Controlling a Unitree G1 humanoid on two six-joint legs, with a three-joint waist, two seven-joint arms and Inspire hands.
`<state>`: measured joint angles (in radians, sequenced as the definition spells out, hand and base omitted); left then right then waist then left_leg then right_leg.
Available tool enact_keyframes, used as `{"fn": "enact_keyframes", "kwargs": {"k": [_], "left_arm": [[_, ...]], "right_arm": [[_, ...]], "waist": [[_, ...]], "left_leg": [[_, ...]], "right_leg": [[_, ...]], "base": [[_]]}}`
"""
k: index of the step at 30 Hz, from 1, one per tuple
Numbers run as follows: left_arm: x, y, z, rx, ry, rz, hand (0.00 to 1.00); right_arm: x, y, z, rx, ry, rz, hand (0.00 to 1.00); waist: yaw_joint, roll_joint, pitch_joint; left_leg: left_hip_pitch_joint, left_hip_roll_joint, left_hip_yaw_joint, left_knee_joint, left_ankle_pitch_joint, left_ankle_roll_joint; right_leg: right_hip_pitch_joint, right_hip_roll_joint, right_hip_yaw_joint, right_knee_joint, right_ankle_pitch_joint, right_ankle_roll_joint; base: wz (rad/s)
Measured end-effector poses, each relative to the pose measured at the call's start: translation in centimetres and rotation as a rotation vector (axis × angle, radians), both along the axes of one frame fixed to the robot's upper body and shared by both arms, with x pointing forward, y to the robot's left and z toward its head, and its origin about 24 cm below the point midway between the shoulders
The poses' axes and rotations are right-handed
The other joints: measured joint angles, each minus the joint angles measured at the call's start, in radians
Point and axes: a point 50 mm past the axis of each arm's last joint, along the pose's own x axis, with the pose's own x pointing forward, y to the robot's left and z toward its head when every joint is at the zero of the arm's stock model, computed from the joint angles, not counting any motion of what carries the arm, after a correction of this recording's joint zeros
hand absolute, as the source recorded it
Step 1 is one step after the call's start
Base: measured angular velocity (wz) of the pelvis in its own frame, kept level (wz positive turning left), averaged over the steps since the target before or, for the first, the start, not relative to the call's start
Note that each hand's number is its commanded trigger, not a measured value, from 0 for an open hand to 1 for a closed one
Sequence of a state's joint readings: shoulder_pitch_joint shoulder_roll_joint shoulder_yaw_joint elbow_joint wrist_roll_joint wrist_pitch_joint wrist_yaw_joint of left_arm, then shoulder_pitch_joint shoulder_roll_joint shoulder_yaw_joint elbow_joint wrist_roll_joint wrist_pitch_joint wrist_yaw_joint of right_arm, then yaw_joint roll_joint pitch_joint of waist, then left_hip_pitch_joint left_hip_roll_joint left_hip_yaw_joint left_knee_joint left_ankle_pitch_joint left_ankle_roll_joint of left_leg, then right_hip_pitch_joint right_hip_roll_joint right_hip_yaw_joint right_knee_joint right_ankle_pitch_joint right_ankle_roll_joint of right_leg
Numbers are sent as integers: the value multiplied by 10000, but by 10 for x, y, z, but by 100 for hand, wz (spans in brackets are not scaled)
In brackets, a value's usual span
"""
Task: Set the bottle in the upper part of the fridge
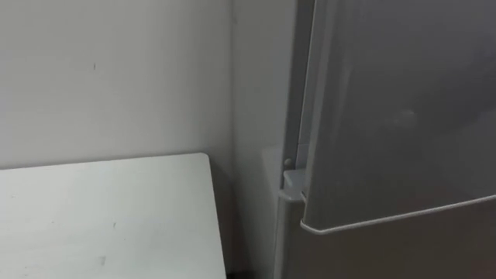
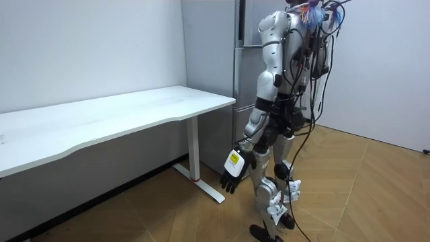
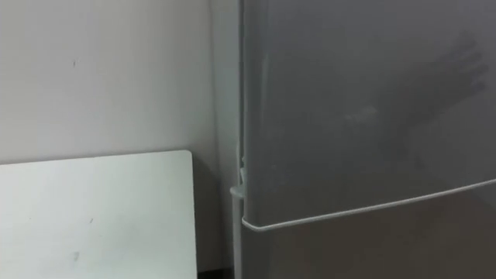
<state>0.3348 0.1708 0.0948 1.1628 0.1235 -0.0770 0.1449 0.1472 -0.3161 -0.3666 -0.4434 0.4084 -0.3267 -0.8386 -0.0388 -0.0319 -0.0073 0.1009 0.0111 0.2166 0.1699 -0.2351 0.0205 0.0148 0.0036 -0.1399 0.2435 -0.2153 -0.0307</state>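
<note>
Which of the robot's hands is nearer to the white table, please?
Left. The left hand hangs open by the end of the table; the robot's right side faces away.

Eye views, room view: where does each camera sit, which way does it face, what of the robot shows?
Left eye view: on the robot's head, facing the tall grey fridge, with the white rectangular table top at its left.
Right eye view: same head, slightly rightward; same fridge and table top.
Room view: stands behind and left of the robot, faces its body from the shoulders down, left hand hanging open by the thigh.
Shared: fridge and table top in all three.
</note>
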Motion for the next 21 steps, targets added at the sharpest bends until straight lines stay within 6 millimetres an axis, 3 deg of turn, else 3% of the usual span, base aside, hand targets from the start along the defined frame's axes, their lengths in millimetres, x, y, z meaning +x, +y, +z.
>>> {"fn": "enact_keyframes", "kwargs": {"k": [6,8,11,21], "left_arm": [[7,0,-1,-74,-68,-28,0],[6,0,-1,-201,44,-9,0],[8,0,-2,-342,103,-24,0],[17,0,-2,-421,-88,-133,0]], "right_arm": [[11,17,1,-1601,827,460,0],[14,22,0,-1937,1062,614,0],[16,26,-1,-1962,1153,822,0],[19,31,2,-2619,1223,665,0]], "waist": [[216,-92,15],[218,-199,76],[292,-291,106],[456,-195,74]], "left_leg": [[34,20,-17,2,2,-3],[64,22,-31,7,1,-4],[48,17,-35,58,0,-5],[0,41,-69,124,-4,-7]], "right_leg": [[63,-13,-38,-1,4,-6],[67,-23,-106,-18,4,-6],[49,-36,-74,-81,-1,-2],[38,-6,-119,-43,31,-30]], "base": [[5],[6],[-1],[0]]}}
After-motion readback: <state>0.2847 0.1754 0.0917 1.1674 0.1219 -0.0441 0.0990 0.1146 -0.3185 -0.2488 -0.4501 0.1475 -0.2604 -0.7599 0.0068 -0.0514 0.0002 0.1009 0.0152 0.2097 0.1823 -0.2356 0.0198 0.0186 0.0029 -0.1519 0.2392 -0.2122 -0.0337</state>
